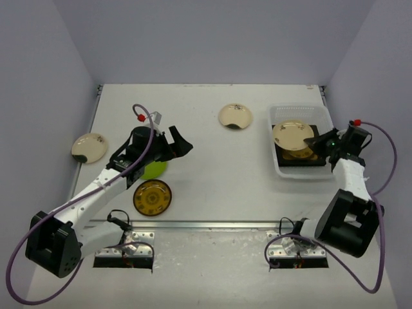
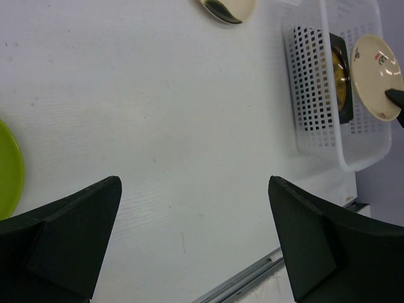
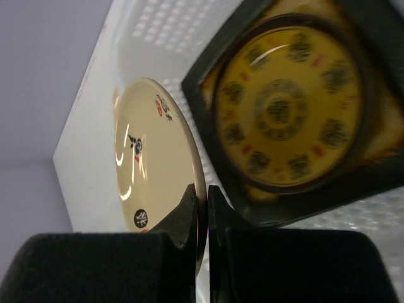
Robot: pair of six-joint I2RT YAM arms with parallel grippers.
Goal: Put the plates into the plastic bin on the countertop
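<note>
Your surface (image 1: 212, 161) was a plain matte white top, boxed in by pale grey-lilac walls on three sides, with a metal rail (image 1: 212, 224) running along the near edge. The plastic bin (image 1: 299, 107) sat at the back right of it, close to the right wall.

Your left end effector (image 1: 182, 144) was spread wide apart and holding nothing. It hung over bare surface, just past the lime green plate (image 1: 154, 170), which was half hidden under that arm.

Your right end effector (image 3: 202, 192) was pinched tight on the rim of a cream plate (image 3: 151, 170). It held that plate nearly level over the square dark-rimmed plate (image 3: 287, 107) lying flat on the bin's floor.

Plate count, as far as I could see, was seven:
- Three cream ones: the one in your grip, one at the far left (image 1: 89, 147) and one at the back middle (image 1: 235, 116).
- One square dark-rimmed one with an amber centre, in the bin.
- Two round amber-patterned ones: one (image 1: 152, 196) near the rail and one lying on the square one in the bin.
- One lime green one.

One bin, two arms.
</note>
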